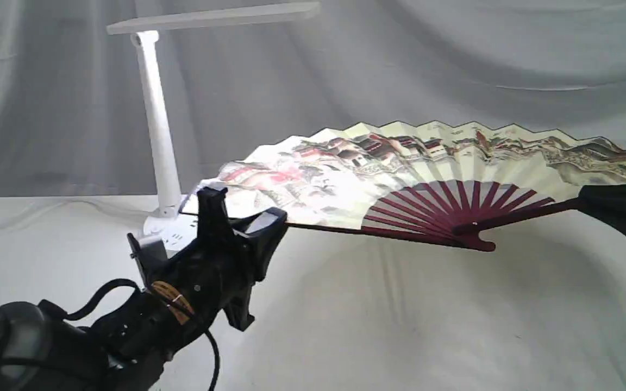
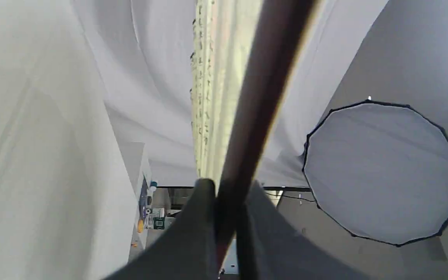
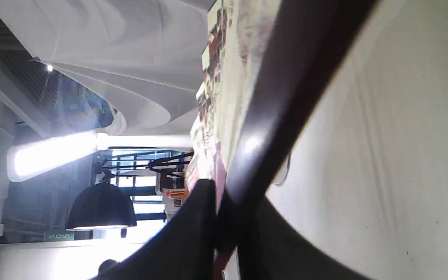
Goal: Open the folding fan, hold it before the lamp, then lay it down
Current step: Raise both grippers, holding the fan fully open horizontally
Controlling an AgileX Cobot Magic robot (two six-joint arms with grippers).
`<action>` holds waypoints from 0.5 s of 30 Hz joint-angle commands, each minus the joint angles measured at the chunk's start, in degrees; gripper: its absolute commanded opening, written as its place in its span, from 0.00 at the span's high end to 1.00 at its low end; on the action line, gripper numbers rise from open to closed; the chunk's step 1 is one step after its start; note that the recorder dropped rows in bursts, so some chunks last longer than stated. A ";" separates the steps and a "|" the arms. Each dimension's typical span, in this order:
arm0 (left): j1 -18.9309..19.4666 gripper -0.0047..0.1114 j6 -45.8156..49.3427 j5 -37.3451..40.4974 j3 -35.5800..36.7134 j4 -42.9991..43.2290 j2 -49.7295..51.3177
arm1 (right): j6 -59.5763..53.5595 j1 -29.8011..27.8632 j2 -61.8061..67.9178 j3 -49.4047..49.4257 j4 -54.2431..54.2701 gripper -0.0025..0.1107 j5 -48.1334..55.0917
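The folding fan is spread wide open and held flat above the table, painted side up, with its maroon ribs meeting at the pivot. My left gripper is shut on the fan's left guard. My right gripper is shut on the right guard. The white lamp stands behind my left gripper, its light bar high at the top left. The fan's left end reaches in front of the lamp's base. Both wrist views show a dark guard clamped between the fingers, with pleated paper beside it.
A white cloth covers the table, and a draped white backdrop hangs behind. My left arm's cable loops near the front edge. A round softbox shows in the left wrist view.
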 commanded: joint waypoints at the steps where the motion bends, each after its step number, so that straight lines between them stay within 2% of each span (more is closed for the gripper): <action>1: 3.38 0.96 -1.98 -4.19 1.09 -9.47 -2.72 | -2.69 -1.10 -0.41 -0.35 0.54 0.98 -4.81; 10: 3.64 0.96 -2.12 -4.19 1.78 -10.01 -4.82 | -3.86 5.08 -0.41 -0.35 3.64 0.98 -4.81; 15: 6.53 0.96 -2.12 -4.19 2.20 -8.89 -7.23 | -5.00 8.40 -0.41 -0.35 7.32 0.98 -4.81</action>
